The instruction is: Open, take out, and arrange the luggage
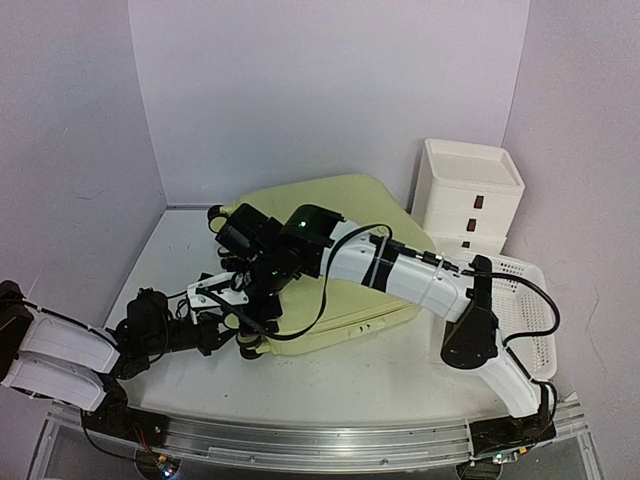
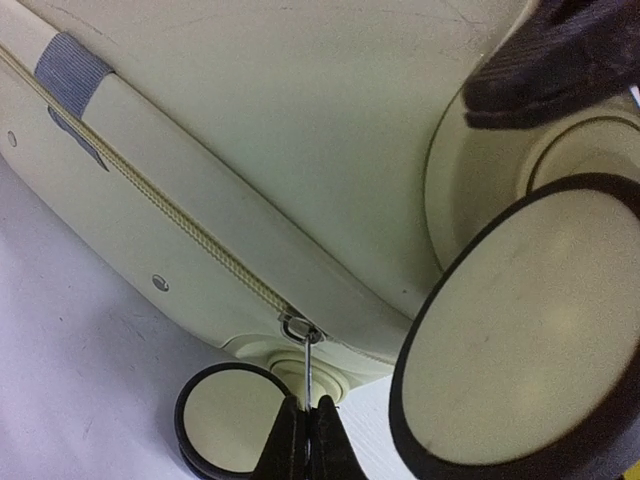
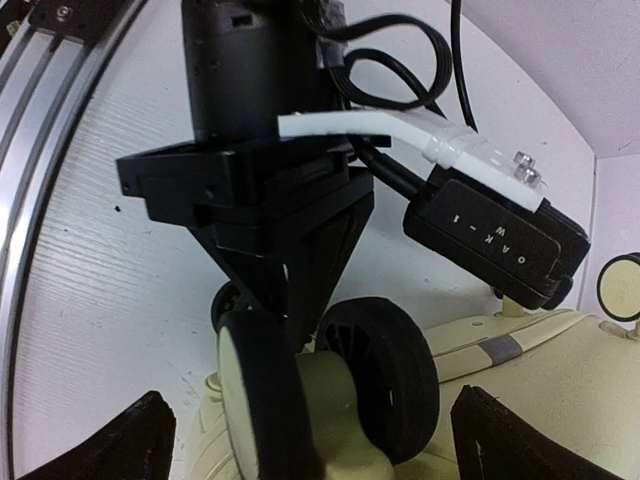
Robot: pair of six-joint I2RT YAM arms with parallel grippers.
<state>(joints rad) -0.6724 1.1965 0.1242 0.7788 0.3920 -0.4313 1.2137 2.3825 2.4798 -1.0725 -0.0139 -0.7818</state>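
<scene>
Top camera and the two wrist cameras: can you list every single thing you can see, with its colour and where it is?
suitcase: one, pale yellow-green, lying flat and zipped in the middle of the table
caster wheels: at least two, black with cream, at the suitcase's left end
zipper pull: one, metal, on the suitcase seam near a wheel
drawer box: one, white, three drawers, far right by the back wall
basket: one, white mesh, right side, in front of the drawer box
table: one, white, under everything
left end effector: one, black, shut on the zipper pull
right end effector: one, black, open, above the suitcase's wheels
</scene>
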